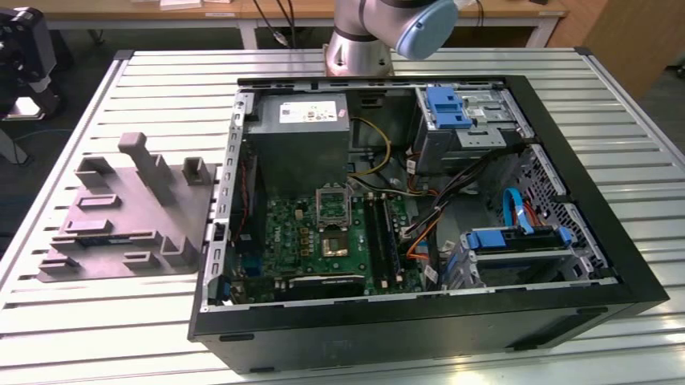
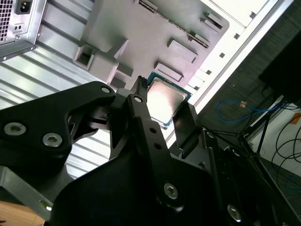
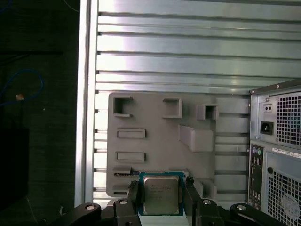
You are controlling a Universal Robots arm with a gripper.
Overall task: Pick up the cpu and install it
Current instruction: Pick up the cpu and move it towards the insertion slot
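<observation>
Tool grips the cpu over the tray

In both wrist views the tool [image 3: 162, 197] [image 2: 164, 102] is closed narrow on the cpu [image 3: 161, 190] [image 2: 165, 96], with a finger [image 3: 134, 194] against each of two opposite edges and the metal top facing the cameras. The cpu is held above one edge of the grey tray [image 3: 155, 141], which lies on the slatted tabletop [image 3: 188, 47] just beside the case [image 3: 277, 155].
</observation>
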